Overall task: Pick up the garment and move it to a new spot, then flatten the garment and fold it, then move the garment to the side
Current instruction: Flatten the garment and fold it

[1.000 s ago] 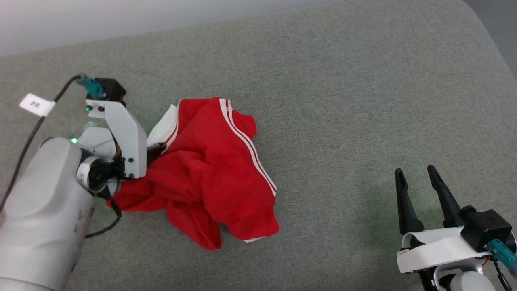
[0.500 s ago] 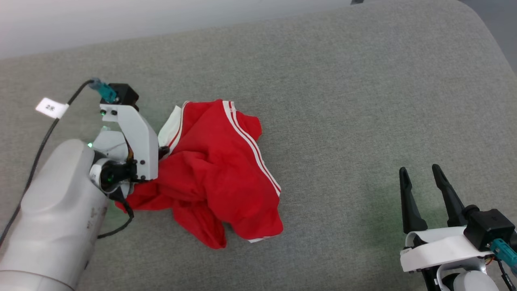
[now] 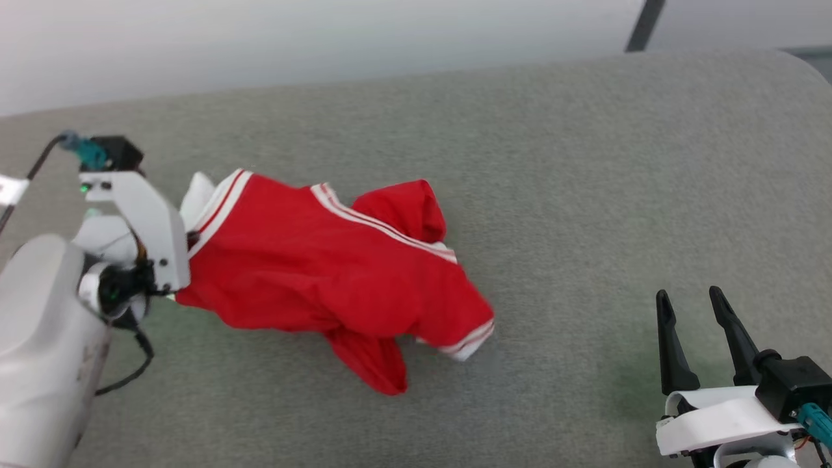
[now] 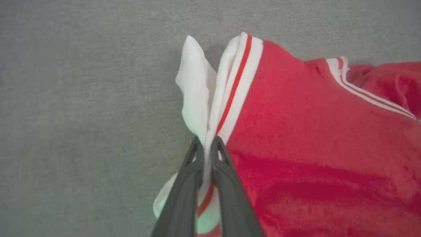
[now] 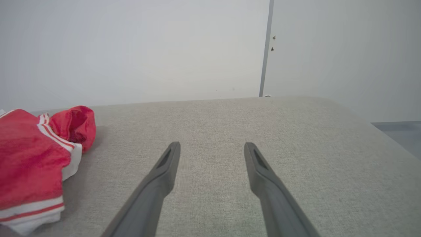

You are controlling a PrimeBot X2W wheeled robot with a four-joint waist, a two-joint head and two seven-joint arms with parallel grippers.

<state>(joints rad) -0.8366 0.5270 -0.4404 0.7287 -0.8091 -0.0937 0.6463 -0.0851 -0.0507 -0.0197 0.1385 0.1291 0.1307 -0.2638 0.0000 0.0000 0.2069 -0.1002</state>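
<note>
Item 1 of 1: garment (image 3: 312,273), jersey-style T-shirt. Red body, white short sleeve, white ribbed trim with a single red stripe, paired white stripes running along a seam. It is crumpled and drawn out lengthwise. One end is at the left claw and the body trails away from it towards the right claw across the surface. A red fold is bunched on the far side and a striped hem corner lies at the end nearest the right claw. The chest print is turned out of sight.

Claws, 2:
- left claw (image 4: 206,141): dark fingers pressed together on the garment's white sleeve and striped trim, cloth pinched between them
- right claw (image 3: 688,294): fingers spread apart, holding nothing, well clear of the garment, which lies off to its left

Surface, 1: grey woven upholstered pad (image 3: 585,162), under both claws and bearing the garment.

Fittings: teal connectors, 2, one behind each claw (image 3: 84,151) (image 3: 816,419). Black cable (image 3: 39,162), 1, on the left arm, with a white tag cut off by the frame edge, writing unreadable.

Backdrop: pale wall (image 5: 131,49) beyond the pad, with one dark vertical strip (image 5: 264,49)
</note>
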